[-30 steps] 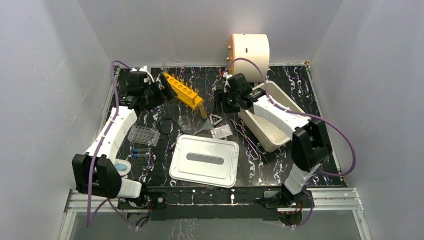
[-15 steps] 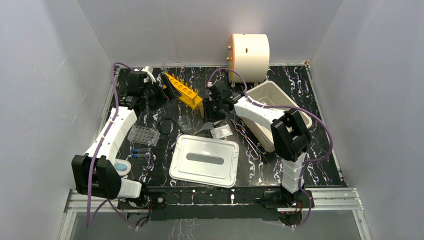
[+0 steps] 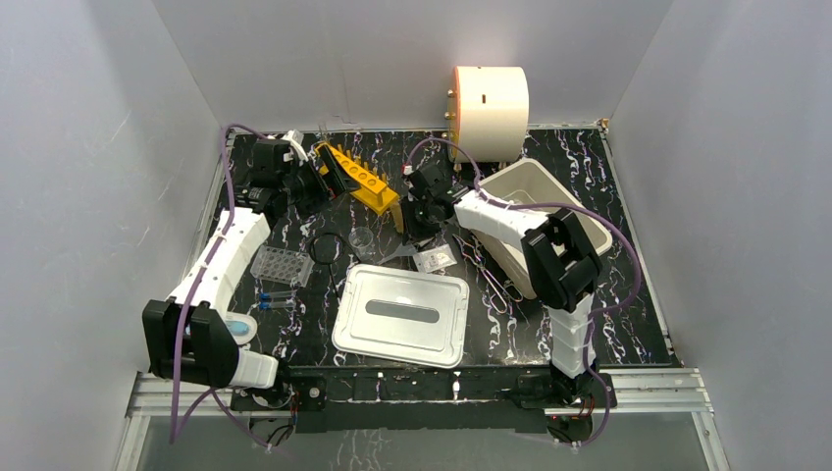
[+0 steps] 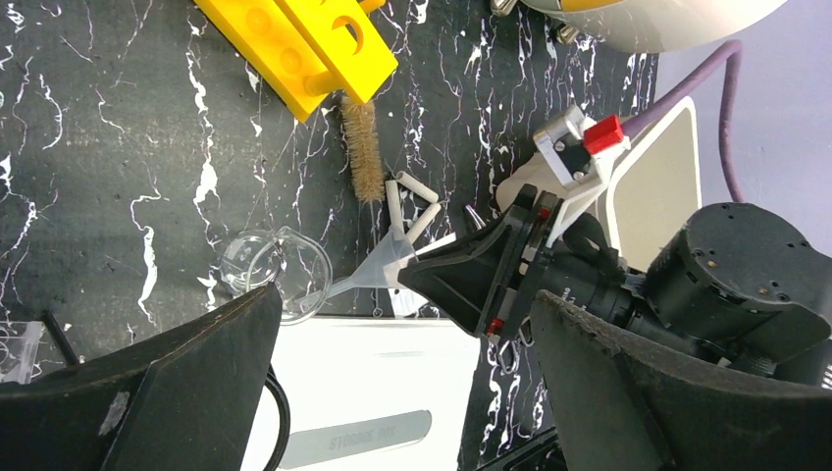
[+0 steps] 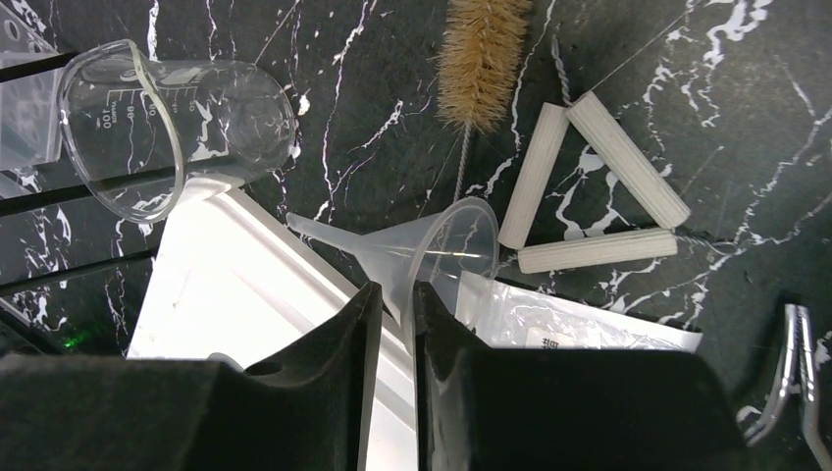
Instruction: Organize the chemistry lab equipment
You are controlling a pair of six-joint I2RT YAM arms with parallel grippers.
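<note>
My right gripper [image 3: 420,226] [image 5: 390,294] is low over the table's middle, shut on the rim of the clear funnel [image 5: 432,245] [image 3: 397,252], which lies on its side. The white triangle [image 5: 598,186] and a brush [image 5: 486,49] lie just beyond it, the tiny clear beaker [image 5: 177,128] [image 3: 362,237] to its left. My left gripper [image 3: 329,175] [image 4: 402,392] is open and empty, raised by the near end of the orange tube rack [image 3: 361,179] [image 4: 294,44]. The well plate [image 3: 283,265], blue-capped vials [image 3: 275,297] and wire tongs [image 3: 486,270] lie on the table.
The white tub [image 3: 520,172] stands at right and its flat lid [image 3: 402,314] at front centre. The cream drum [image 3: 489,98] is at the back. A plastic bag [image 5: 579,324] lies under the funnel's mouth. A black ring [image 3: 324,245] lies by the beaker.
My right arm swung left from the tub to the funnel and came down on it. My left gripper shifted slightly right toward the rack.
</note>
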